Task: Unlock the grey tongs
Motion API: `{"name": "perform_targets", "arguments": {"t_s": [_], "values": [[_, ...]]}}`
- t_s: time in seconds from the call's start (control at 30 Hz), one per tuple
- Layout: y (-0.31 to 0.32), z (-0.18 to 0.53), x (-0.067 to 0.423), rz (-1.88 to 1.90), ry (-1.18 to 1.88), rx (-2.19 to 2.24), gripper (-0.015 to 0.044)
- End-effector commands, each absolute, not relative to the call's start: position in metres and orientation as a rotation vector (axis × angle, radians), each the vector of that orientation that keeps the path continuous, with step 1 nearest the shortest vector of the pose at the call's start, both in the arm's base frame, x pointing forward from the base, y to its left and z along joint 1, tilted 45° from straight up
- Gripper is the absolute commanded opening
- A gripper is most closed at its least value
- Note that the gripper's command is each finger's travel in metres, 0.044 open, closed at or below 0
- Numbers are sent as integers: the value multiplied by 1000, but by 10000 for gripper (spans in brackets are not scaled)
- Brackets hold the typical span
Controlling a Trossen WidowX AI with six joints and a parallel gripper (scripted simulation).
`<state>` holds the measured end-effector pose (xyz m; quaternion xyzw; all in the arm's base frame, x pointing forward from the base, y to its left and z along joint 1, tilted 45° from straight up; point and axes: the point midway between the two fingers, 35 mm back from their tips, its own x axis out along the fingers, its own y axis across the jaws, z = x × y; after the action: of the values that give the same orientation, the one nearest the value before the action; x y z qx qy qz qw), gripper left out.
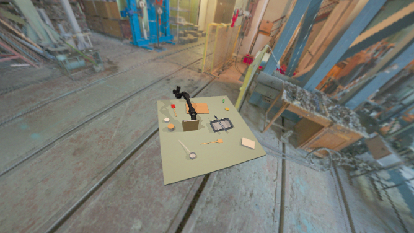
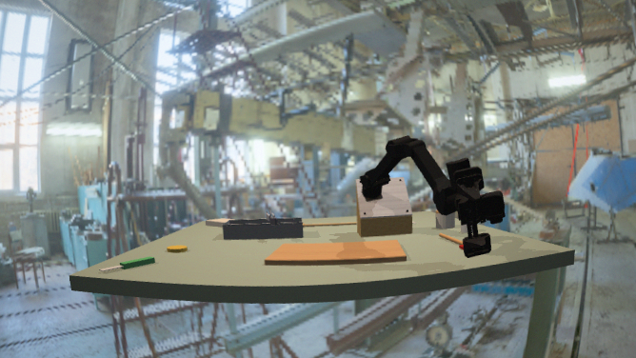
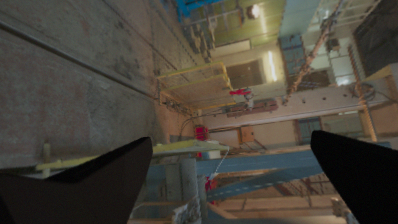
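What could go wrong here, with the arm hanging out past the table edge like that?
The open, empty pincer hangs at the table's end, far from the tongs lying across the tin. Swinging back low, it might knock the red-ended tool or the small pots near the arm's base. The tongs are thin and sit on the tin's rim, so a slightly off grip could push them down into the tin or slide the tin.
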<state>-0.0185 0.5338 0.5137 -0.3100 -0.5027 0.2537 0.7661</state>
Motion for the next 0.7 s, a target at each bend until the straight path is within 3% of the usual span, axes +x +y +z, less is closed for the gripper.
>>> {"name": "perform_targets", "arguments": {"t_s": [0.0, 0.67], "values": [[534, 513, 25, 522, -1080, -722, 440], [492, 459, 271, 466, -888, -1124, 440]]}}
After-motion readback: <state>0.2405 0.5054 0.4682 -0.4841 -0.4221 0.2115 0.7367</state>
